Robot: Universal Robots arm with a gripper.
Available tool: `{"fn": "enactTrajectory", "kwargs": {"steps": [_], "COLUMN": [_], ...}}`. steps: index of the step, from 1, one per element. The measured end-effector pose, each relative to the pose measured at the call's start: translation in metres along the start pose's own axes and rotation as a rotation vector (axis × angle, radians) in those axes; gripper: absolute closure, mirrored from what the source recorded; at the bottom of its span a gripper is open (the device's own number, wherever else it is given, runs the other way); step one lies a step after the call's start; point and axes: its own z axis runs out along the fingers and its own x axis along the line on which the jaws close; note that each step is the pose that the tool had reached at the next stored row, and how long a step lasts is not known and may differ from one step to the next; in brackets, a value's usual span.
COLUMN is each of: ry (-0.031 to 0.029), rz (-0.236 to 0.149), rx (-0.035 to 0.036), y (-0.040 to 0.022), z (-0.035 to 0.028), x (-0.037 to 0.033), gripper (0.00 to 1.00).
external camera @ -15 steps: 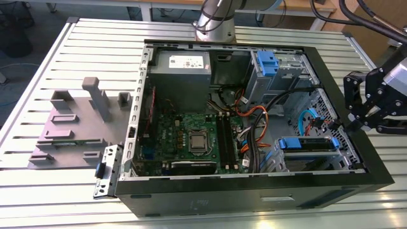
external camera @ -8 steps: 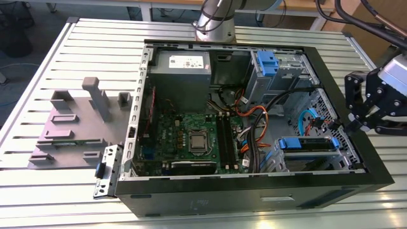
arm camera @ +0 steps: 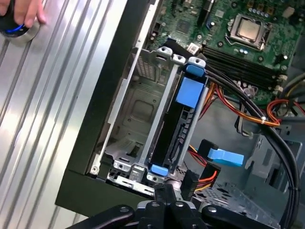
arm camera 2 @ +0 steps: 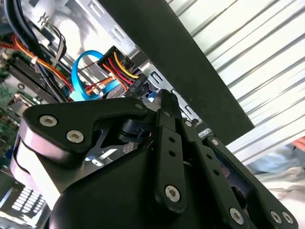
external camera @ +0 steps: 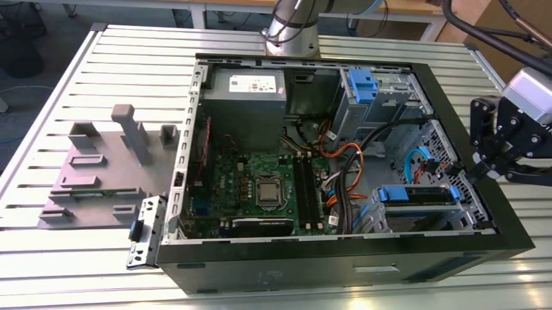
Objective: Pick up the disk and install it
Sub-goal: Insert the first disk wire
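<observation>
The disk (arm camera: 180, 121), a dark drive in a blue carrier frame, lies in the metal drive cage (arm camera: 138, 109) at the case's corner. In the exterior view the disk (external camera: 415, 196) is at the case's lower right. My gripper (external camera: 485, 169) hangs over the case wall on the exterior view's right, just outside that cage. In both wrist views its black fingers are together with nothing between them. The gripper (arm camera: 164, 191) tips sit close behind the blue tab (arm camera: 158, 170) at the disk's end. The gripper (arm camera 2: 164, 98) points almost straight down.
The open black computer case (external camera: 345, 258) lies on a slatted metal table (external camera: 86, 258). Inside are a motherboard (external camera: 258, 187), a grey power-supply box (external camera: 245, 97), cable bundles (external camera: 345, 174) and a second blue carrier (external camera: 362, 85). A grey fixture (external camera: 103, 168) stands left. A person's hand (arm camera: 26, 12) rests on the table.
</observation>
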Motion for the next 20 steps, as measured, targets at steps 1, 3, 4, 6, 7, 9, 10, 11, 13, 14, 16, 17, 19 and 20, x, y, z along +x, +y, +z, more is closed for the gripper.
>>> {"fn": "enactTrajectory", "kwargs": {"steps": [1,3,4,6,7,9,10,11,13,14,16,17,19,20], "ry": [0.0002,0.0006,0.0008,0.0012,0.0015,0.0023,0.0028,0.0034,0.0048,0.0053,0.0065,0.0069,0.0083,0.0089], "rz": [0.018,0.054,0.072,0.109,0.127,0.162,0.180,0.197,0.233,0.250,0.284,0.301,0.329,0.332], "rx": [-0.0004,-0.0012,-0.0017,-0.0025,-0.0029,-0.0038,-0.0043,-0.0048,-0.0058,-0.0063,-0.0073,-0.0077,-0.0085,-0.0087], "y": [0.0000,0.0000,0.0000,0.0000,0.0000,0.0000,0.0000,0.0000,0.0000,0.0000,0.0000,0.0000,0.0000,0.0000], "z": [0.0000,0.0001,0.0002,0.0003,0.0004,0.0005,0.0006,0.0006,0.0008,0.0009,0.0010,0.0010,0.0011,0.0011], "x": [0.0000,0.0000,0.0000,0.0000,0.0000,0.0000,0.0000,0.0000,0.0000,0.0000,0.0000,0.0000,0.0000,0.0000], "gripper": [0.89,0.89,0.89,0.89,0.89,0.89,0.89,0.89,0.89,0.89,0.89,0.89,0.89,0.89]}}
